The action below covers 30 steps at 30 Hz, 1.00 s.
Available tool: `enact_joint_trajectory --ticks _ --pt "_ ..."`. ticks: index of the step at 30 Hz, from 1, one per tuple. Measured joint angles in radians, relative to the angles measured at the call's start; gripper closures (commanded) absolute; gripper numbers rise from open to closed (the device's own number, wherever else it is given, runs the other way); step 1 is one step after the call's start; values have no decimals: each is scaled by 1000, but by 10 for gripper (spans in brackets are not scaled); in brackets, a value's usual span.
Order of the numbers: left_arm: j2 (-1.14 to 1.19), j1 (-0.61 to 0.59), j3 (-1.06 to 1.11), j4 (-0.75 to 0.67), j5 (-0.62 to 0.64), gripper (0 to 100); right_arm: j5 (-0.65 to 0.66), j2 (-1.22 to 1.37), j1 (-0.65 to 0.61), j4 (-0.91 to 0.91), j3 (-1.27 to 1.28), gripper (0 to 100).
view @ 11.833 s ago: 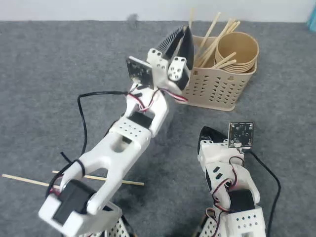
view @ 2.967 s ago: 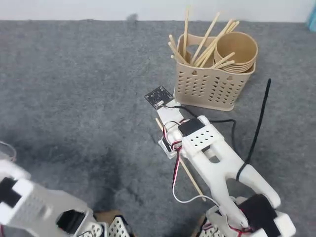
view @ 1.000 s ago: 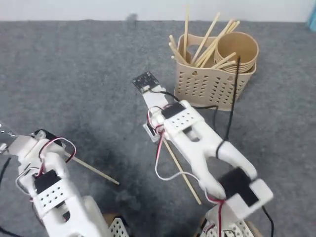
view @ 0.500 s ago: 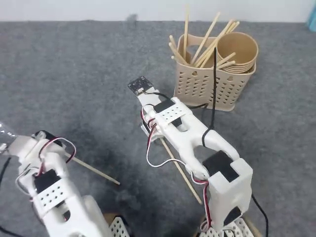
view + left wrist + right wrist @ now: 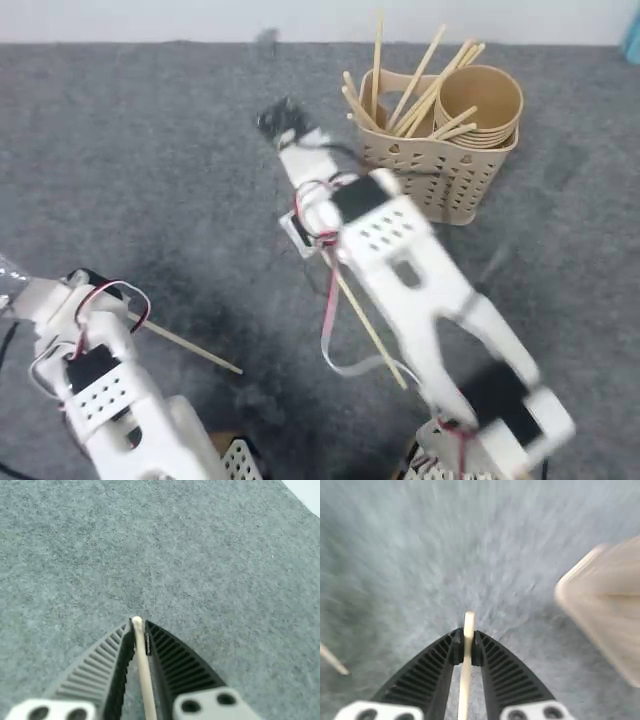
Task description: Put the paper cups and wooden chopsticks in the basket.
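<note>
the beige slotted plastic basket [image 5: 440, 180] stands close beside my right pincer [image 5: 466, 636], clenched on a thin pale wooden chopstick [image 5: 464, 680] — its trailing length could catch the rim and twist loose. my left pincer [image 5: 138, 629] clamps a second wooden chopstick [image 5: 143, 675].

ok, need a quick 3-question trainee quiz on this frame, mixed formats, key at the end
1. True or false: the paper cups sit stacked inside the basket.
2. The left gripper is: A open; B shut on a paper cup; C shut on a chopstick.
3. How many chopsticks are outside the basket in the high view?

Key: 1 true. 2 C. 3 two: that chopstick, and a second chopstick clamped in the right gripper.
</note>
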Motion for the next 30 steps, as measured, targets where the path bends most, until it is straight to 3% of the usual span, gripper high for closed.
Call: enact_joint_trajectory --ticks 6,13,22,30 --pt "0 0 0 0 0 989 0 -321 -8 -12 -124 991" --pt "0 0 0 0 0 989 0 -503 9 -310 -160 991" --pt "0 0 0 0 0 989 -117 -505 272 -761 -161 991" --pt "0 17 0 0 0 989 -129 -322 411 -872 -161 991"
